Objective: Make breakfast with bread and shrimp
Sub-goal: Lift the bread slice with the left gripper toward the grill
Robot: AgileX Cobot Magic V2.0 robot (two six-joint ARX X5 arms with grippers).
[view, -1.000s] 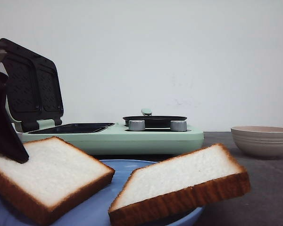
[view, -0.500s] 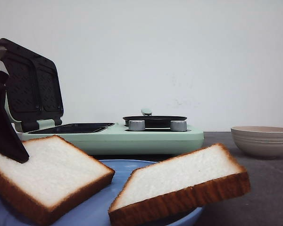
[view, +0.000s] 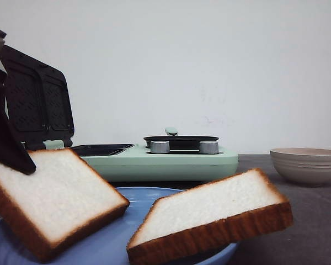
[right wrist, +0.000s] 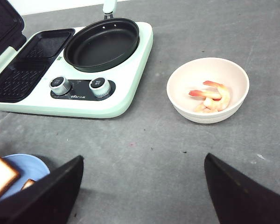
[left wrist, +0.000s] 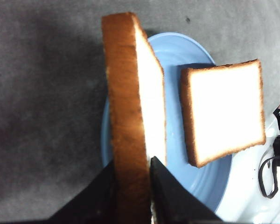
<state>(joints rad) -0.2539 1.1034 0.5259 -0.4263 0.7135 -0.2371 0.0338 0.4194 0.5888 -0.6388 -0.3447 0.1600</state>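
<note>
Orange-brown crust sits pinched between your left claw's [left wrist: 133, 196] fingers: closed on one bread slice [left wrist: 133, 107], gripped at a single edge, the rest of it cantilevered out beyond the fingertips and tilted. Beneath it, the blue plate [left wrist: 175, 46]. Just beside the claw on that plate lies the second slice [left wrist: 224, 112], propped at an angle on the rim and untouched.

Beyond the claw, the mint-green sandwich maker [view: 160, 160], lid [view: 36, 107] propped open, grill plates bare.

Your right claw [right wrist: 142, 186] hangs wide open, holding nothing. Ahead of it, the beige bowl [right wrist: 207, 88] of shrimp [right wrist: 210, 98].

Risks, as judged:
- soft crumb, edge-only grip; slice could sag, tear or slip if you swing it fast
- squeeze harder and you crush it
- upright lid stands close to the claw; a low carry could clip it
</note>
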